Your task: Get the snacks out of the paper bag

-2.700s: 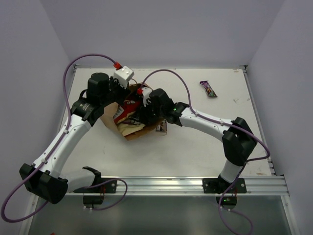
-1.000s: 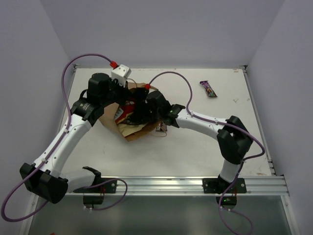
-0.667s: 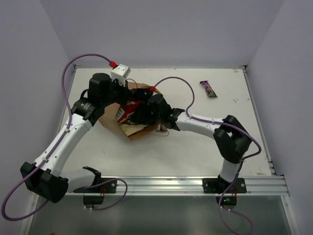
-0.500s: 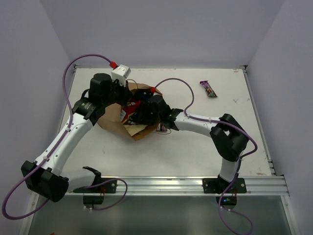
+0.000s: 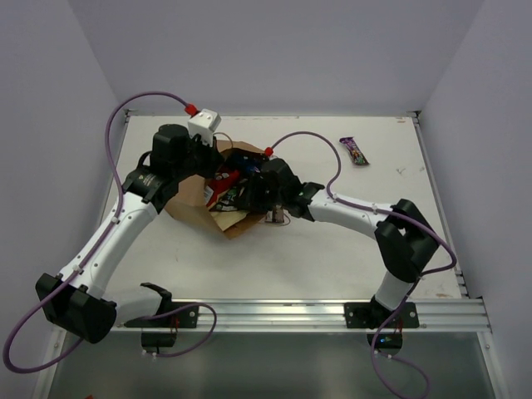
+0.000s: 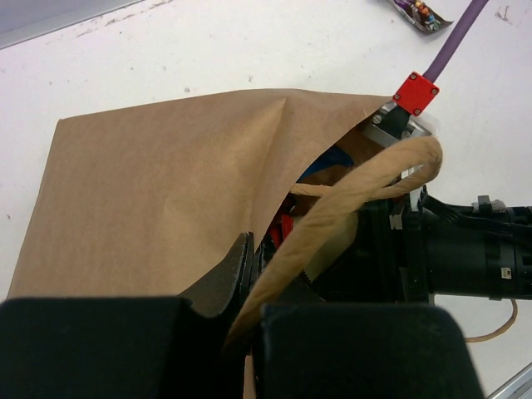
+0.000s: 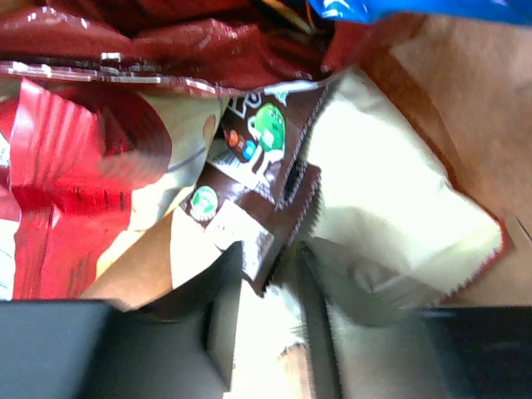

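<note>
- Brown kraft paper bag [image 6: 158, 191] lies on its side on the table [image 5: 332, 249], mouth toward the right arm; the left gripper [image 6: 262, 287] is clamped on its rim by the loop handle [image 6: 366, 187], holding it open.
- Inside, the right gripper [image 7: 266, 312] straddles a dark brown candy packet [image 7: 262, 166] at its corner; whether it bites, I cannot tell.
- Pinch only that corner, clear of the red chip bag [image 7: 75, 141], then draw straight out through the mouth.

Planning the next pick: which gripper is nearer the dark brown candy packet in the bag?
Right. The right gripper is inside the paper bag, straddling a corner of the dark brown candy packet. The left gripper is at the bag's mouth, shut on its handle.
</note>
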### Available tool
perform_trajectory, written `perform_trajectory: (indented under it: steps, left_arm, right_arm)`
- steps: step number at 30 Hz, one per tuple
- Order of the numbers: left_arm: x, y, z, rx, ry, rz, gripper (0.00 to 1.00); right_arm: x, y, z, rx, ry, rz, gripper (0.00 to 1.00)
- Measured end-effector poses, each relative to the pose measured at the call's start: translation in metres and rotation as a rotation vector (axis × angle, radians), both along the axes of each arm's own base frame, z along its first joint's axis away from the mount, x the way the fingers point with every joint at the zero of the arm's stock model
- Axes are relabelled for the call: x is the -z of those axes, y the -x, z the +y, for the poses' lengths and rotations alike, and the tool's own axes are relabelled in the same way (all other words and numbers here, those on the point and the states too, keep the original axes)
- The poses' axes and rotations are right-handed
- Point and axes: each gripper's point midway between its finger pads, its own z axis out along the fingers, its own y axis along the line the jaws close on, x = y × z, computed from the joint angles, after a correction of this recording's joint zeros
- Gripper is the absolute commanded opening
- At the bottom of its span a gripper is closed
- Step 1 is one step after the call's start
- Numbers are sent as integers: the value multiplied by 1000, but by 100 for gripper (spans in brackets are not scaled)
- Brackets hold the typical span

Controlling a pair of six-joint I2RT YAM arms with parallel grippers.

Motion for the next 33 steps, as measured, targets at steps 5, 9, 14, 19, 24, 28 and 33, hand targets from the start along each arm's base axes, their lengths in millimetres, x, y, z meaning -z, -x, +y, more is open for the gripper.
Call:
perform_trajectory:
  steps: [5, 9, 14, 19, 24, 28, 33]
  left_arm:
    - [-1, -1, 1, -8, -2, -5, 0]
    - [-1, -1, 1, -9, -3, -5, 0]
    - [0, -2, 2, -15, -6, -5, 0]
    - [2, -2, 4, -23, -10, -2, 0]
    - [2, -3, 6, -32, -14, -4, 0]
    - [2, -5, 8, -42, -22, -9, 0]
    - [1, -7, 14, -69, -41, -23, 0]
  right_arm:
    - [-1, 3, -4, -9, 3, 10, 27]
    - [1, 3, -3, -18, -3, 25, 34]
    - [8, -2, 3, -26, -9, 39, 36]
    - [12, -6, 9, -31, -19, 49, 22]
    - [11, -4, 9, -42, -28, 62, 0]
    - [1, 0, 2, -57, -35, 58, 0]
    - [-62, -4, -41, -31, -99, -34, 0]
